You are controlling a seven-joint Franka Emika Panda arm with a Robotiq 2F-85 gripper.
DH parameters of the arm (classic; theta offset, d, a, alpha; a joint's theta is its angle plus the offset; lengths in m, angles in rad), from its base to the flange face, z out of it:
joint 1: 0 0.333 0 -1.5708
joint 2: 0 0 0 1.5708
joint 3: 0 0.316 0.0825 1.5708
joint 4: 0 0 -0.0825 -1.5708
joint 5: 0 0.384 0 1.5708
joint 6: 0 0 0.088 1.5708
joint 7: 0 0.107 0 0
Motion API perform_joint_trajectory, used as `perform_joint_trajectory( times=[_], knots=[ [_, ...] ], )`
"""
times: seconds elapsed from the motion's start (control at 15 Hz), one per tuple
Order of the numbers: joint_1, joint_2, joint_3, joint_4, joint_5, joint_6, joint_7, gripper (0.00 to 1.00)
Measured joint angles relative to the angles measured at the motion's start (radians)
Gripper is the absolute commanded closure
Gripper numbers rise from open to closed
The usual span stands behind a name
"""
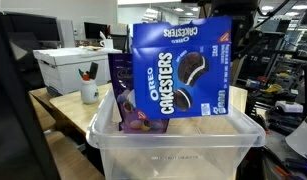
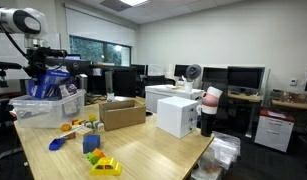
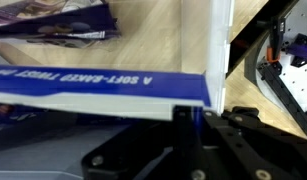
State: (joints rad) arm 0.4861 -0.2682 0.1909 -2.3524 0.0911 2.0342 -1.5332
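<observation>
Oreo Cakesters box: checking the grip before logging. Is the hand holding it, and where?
Yes: the hand grips the Oreo Cakesters box by its edge, near a corner.

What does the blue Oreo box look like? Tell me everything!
The box is flat blue cardboard, printed with "Oreo Cakesters" in white and a picture of dark round cakes with white filling. It looks open and undented. It stands upright, a little tilted, over the open clear bin, next to a purple bag that sits in the bin. In the wrist view the black fingers are shut on one thin edge of it. Its bottom hangs clear of the bin's floor.
</observation>
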Motion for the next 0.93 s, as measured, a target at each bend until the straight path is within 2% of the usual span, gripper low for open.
perform_joint_trajectory(
  times=[0.6, 0.93],
  knots=[
    [-0.002, 0.045, 0.06, -0.048, -0.02, 0.153, 0.0, 0.95],
    [-0.029, 0.1, 0.075, -0.075, -0.106, 0.305, 0.012, 0.95]
  ],
)
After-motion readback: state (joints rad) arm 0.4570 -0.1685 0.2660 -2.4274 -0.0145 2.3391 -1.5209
